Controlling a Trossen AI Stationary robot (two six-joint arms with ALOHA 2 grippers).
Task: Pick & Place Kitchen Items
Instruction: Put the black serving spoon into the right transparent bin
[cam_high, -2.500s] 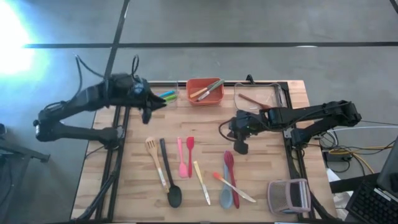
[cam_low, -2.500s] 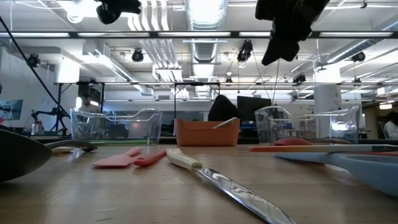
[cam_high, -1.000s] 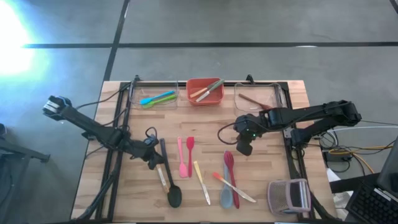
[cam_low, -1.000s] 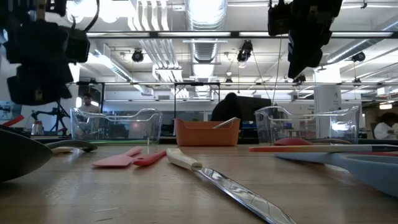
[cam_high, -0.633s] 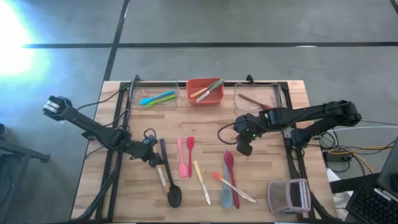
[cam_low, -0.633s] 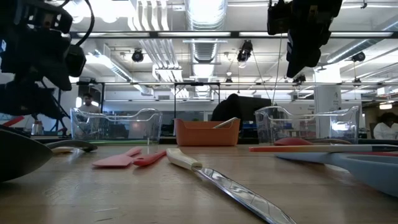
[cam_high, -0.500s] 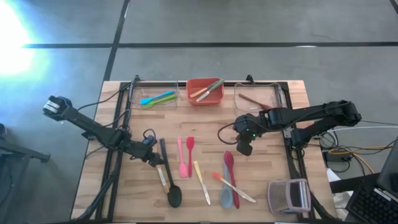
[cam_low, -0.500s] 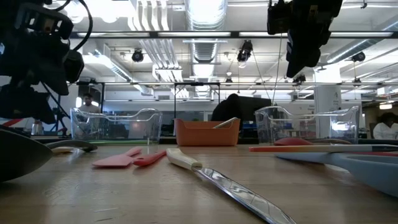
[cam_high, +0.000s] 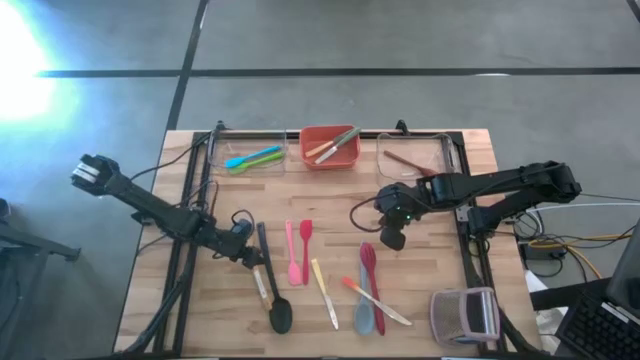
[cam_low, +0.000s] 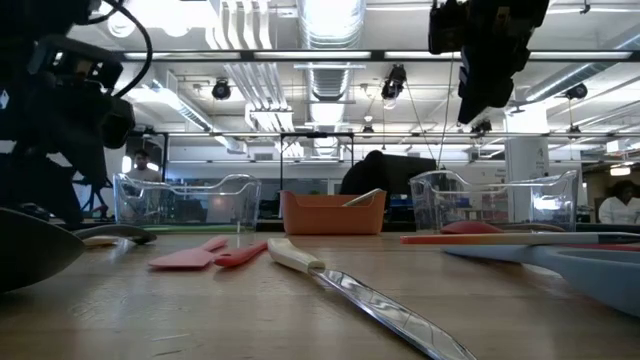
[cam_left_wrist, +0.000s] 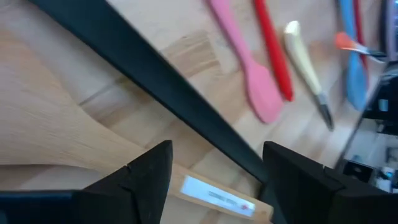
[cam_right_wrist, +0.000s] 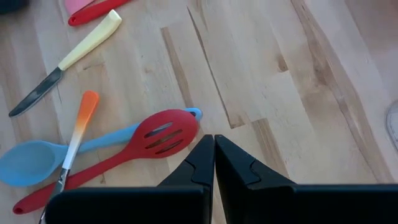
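Several kitchen items lie flat on the wooden table: a pale wooden spatula (cam_high: 246, 238), a black spoon (cam_high: 280, 312), a pink spatula (cam_high: 291, 258), a red one (cam_high: 306, 240), a cream-handled knife (cam_high: 323, 290), a red slotted spoon (cam_right_wrist: 161, 137) and a blue spoon (cam_right_wrist: 37, 163). My left gripper (cam_high: 250, 256) is low over the table and open. Its fingers stand on either side of the wooden spatula's handle (cam_left_wrist: 214, 196) and the black spoon's handle (cam_left_wrist: 155, 87); I cannot tell whether they touch. My right gripper (cam_high: 390, 240) hangs shut above the table, just beyond the slotted spoon's head.
Along the far edge stand a clear bin (cam_high: 250, 158) with a blue and a green utensil, an orange bin (cam_high: 330, 147) with utensils, and another clear bin (cam_high: 415, 160) with one reddish utensil. A clear container (cam_high: 465, 315) sits at the near right corner.
My left gripper has come down closer to the table over the wooden spatula's handle. The utensils lie where they were.
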